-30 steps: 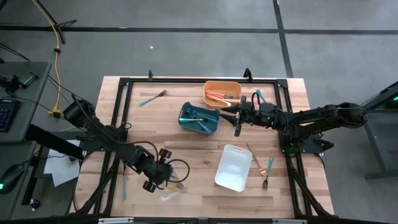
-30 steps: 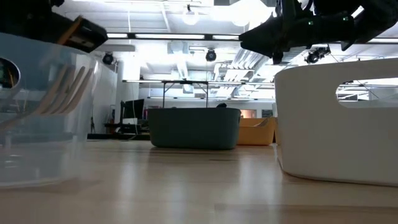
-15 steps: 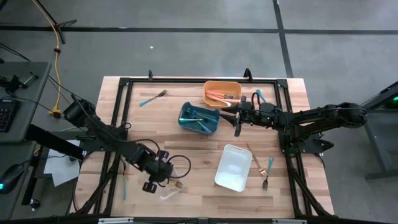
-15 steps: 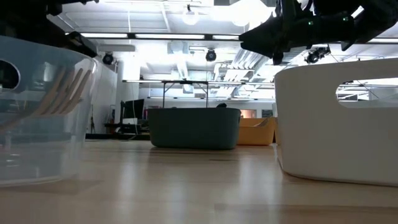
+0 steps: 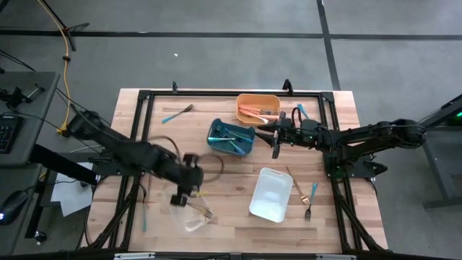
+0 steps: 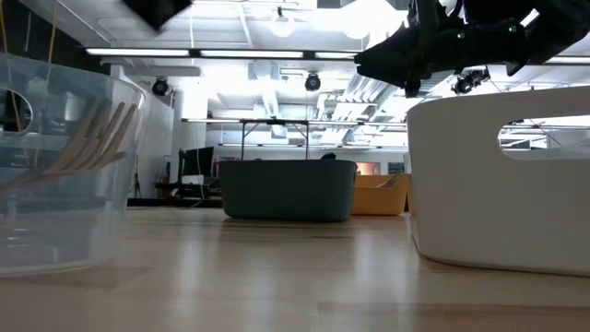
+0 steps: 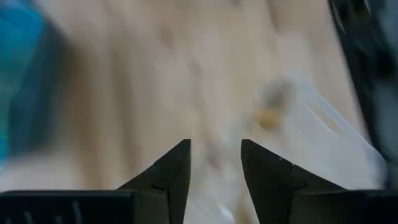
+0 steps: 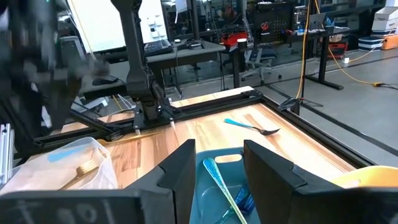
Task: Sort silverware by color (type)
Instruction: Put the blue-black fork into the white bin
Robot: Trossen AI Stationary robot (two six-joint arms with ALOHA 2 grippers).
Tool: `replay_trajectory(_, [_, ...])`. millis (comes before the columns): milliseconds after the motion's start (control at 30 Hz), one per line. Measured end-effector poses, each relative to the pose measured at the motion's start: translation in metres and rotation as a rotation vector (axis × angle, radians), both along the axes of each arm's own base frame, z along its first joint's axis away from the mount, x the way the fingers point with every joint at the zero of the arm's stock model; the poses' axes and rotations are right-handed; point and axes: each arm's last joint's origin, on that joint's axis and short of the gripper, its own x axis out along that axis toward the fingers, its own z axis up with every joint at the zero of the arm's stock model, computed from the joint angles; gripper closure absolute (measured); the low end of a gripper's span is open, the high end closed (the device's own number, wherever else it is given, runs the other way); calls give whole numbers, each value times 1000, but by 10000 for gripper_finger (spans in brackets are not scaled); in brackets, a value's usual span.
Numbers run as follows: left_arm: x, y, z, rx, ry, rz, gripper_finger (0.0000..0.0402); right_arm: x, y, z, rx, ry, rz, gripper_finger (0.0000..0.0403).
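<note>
Hovering left fingers apart, above clear bin rim.

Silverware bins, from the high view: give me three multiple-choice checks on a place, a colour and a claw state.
1. Where does the gold fork outside the bins lie?
A) in the orange bin B) right of the white bin C) under the left arm
2. What colour is the bin holding teal-handled silverware?
A) blue B) white C) orange
3. The left claw is:
A) shut on a fork B) open and empty C) hidden

Key: 1 B, it lies beside the white bin; 2 A, blue walls; 3 B, the left wrist view shows parted fingers holding nothing.
</note>
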Motion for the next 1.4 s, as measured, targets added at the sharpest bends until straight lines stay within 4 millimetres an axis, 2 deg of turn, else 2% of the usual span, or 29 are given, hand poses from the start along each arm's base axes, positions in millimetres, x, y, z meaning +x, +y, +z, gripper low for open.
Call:
replay_trajectory(133, [-15, 27, 23, 139, -279, 57, 267, 0, 0, 0, 0, 3, 0, 274])
replay_trajectory(233, [-27, 51, 22, 153, -473, 100, 268, 0, 0, -1, 1, 9, 0, 274])
replay_trajectory(433, [-47, 94, -13, 142, -795, 189, 268, 0, 0, -2, 2, 22, 0, 274])
replay_trajectory(567, [-54, 112, -37, 111, -935, 252, 268, 0, 0, -2, -7, 24, 0, 274])
replay_trajectory(733, [-59, 124, -58, 106, -969, 324, 268, 0, 0, -3, -23, 33, 1, 274])
replay_trajectory(900, [-61, 128, -68, 77, -940, 366, 268, 0, 0, -3, -22, 37, 1, 274])
replay_trajectory(1133, [-60, 128, -68, 102, -943, 350, 268, 0, 0, -3, -25, 37, -12, 274])
replay_trajectory(1400, [-60, 128, -68, 129, -941, 334, 268, -1, -3, -3, -109, 59, -102, 274])
